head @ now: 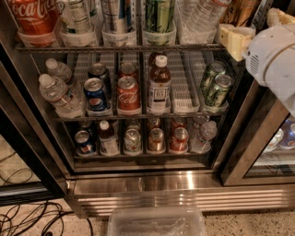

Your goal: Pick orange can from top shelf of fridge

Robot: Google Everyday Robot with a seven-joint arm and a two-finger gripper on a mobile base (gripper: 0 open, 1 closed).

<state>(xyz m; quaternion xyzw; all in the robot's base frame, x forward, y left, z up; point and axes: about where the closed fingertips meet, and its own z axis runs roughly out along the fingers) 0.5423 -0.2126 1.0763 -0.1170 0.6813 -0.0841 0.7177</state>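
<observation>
The orange can [240, 11], orange-gold with brown streaks, stands at the right end of the top shelf [115, 47] of the fridge [184, 184]; its top is cut off by the frame edge. My gripper [256, 27] is at the upper right, on the white arm [276, 60]. Its cream fingers [234, 40] are spread apart: one sits just below and in front of the can, the other to the can's right. Nothing is held. The can's lower part is hidden behind the near finger.
On the top shelf also stand a red Coca-Cola can [32, 16], a green-and-white can [159, 14] and water bottles [198, 14]. Lower racks hold cans and bottles. A dark door frame [249, 138] stands right. A clear bin [156, 221] and cables [27, 216] lie on the floor.
</observation>
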